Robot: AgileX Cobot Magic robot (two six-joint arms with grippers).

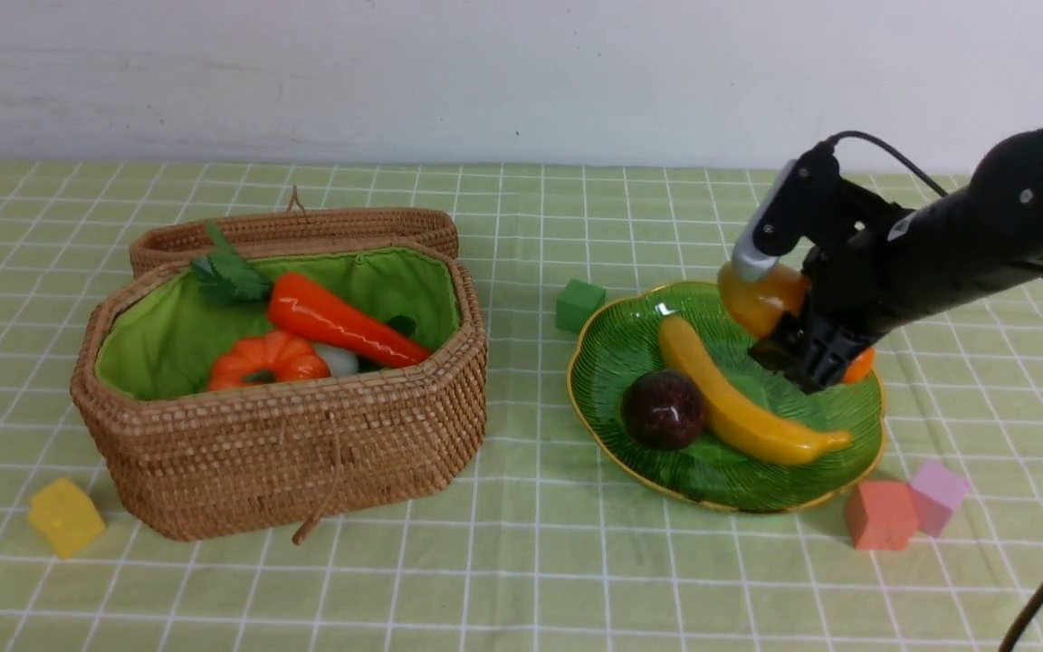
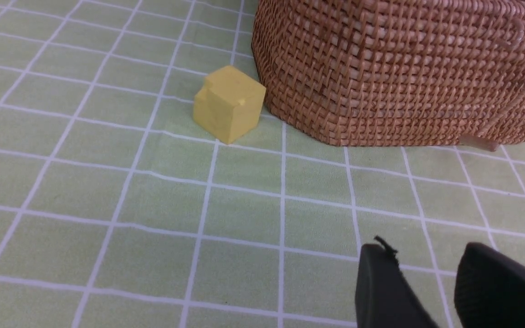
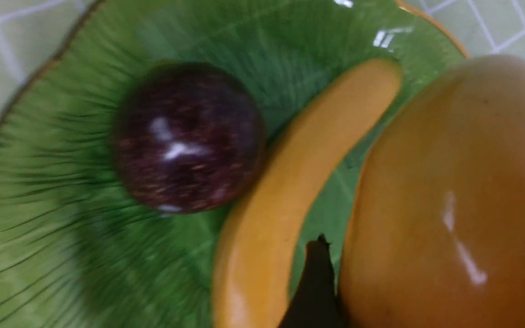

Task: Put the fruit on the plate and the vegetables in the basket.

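Observation:
My right gripper (image 1: 802, 362) is shut on the orange-yellow mango (image 1: 761, 299) and holds it just over the back right of the green plate (image 1: 612, 353). In the right wrist view one black finger (image 3: 316, 282) presses the mango (image 3: 454, 196); the other finger is hidden behind it. The banana (image 1: 739, 398) and the dark purple fruit (image 1: 664, 409) lie on the plate. In the wicker basket (image 1: 304, 453) lie the carrot (image 1: 340, 326), the pumpkin (image 1: 268, 359) and the white radish (image 1: 338, 359). Low over the cloth, my left gripper (image 2: 422, 255) is open and empty, near the basket (image 2: 404, 73).
The basket's lid (image 1: 295, 231) hangs open behind it. A yellow block (image 1: 64, 516) sits at the basket's front left corner. Left of the plate stands a green block (image 1: 579, 305). An orange-red block (image 1: 880, 514) and a pink block (image 1: 938, 496) sit at its front right.

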